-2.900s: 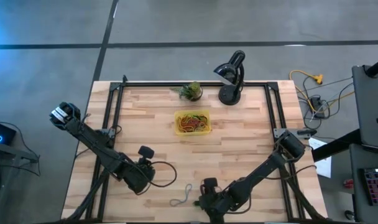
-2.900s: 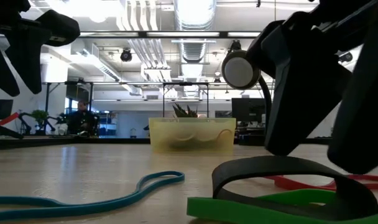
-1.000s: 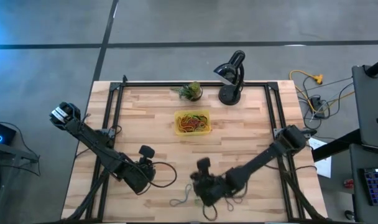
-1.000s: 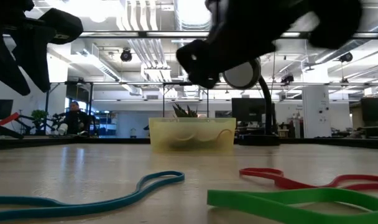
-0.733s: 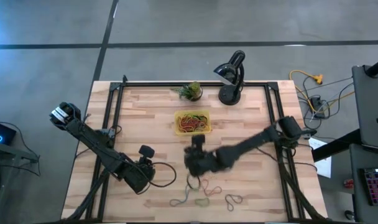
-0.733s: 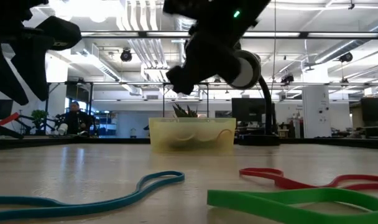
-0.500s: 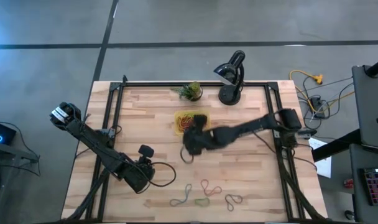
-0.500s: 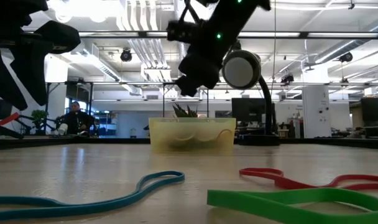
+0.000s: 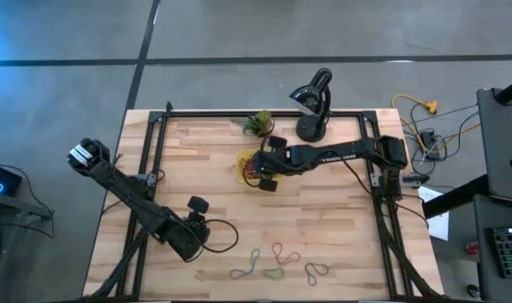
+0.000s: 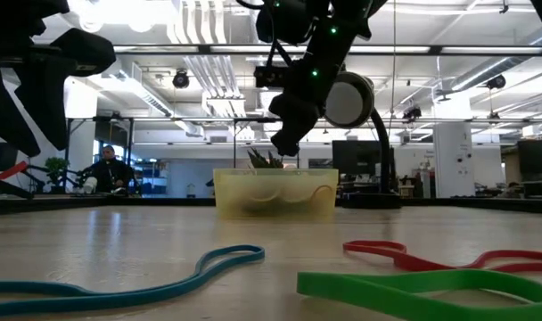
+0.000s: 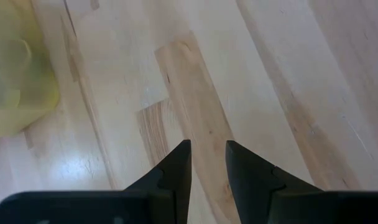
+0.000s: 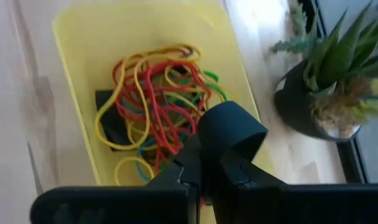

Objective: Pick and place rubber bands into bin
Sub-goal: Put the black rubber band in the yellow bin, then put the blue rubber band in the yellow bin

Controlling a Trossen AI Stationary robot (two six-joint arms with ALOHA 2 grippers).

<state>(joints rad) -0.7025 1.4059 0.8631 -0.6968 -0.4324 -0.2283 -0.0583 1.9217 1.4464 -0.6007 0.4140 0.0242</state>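
High view: my right end effector (image 9: pixel 260 175) is clamped on a dark rubber band (image 12: pixel 229 130) over the bin (image 9: pixel 276 153), which already holds a tangle of bands (image 12: pixel 155 93); four are still loose at the near edge (image 9: pixel 277 263). Left end effector (image 11: pixel 207 163) idles part-open near left, over a pale wood tabletop (image 9: pixel 340 236), open-plan room behind.

Right arm is reaching far across the table, right gripper (image 9: pixel 258 172) hanging pinched closed on a dark band (image 12: pixel 229 127). Left arm is sitting folded near the front-left, left gripper (image 11: pixel 206 162) fingers slightly parted.
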